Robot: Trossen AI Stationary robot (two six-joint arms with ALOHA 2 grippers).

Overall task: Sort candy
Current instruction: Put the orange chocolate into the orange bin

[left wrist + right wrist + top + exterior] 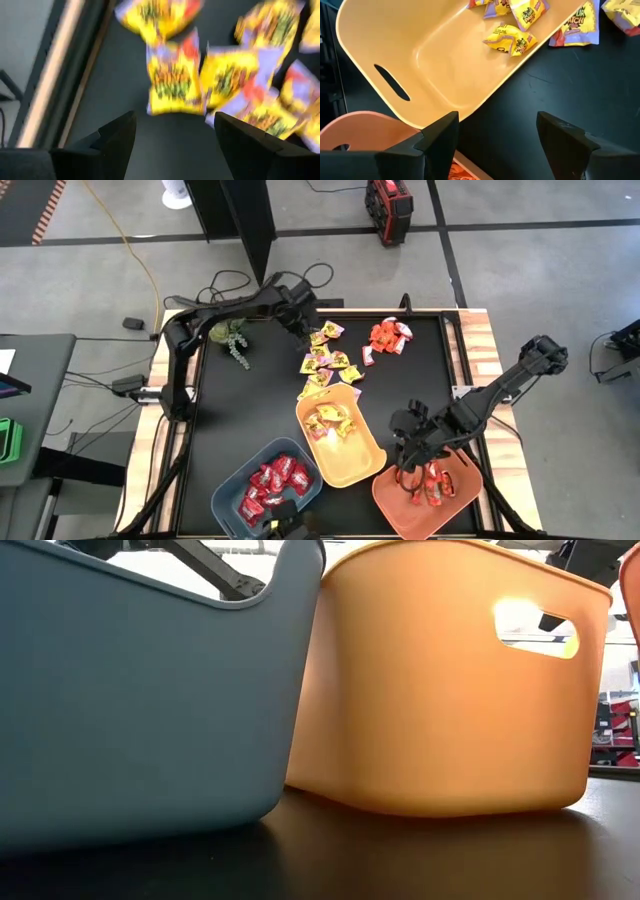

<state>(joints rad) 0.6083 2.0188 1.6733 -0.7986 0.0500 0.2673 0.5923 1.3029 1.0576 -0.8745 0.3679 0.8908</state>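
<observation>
Right gripper point(412, 465) is hanging fingers spread, empty, over the orange bin point(395, 500) holding orange-red candy point(432, 483). Left gripper point(172, 131) is gaping, holding nothing, just above yellow candy point(172, 82) on the table point(250, 410); contact looks unlikely, blurry.

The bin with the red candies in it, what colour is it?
Blue-grey. The bin shows best in the high view, holding the red candies.
</observation>
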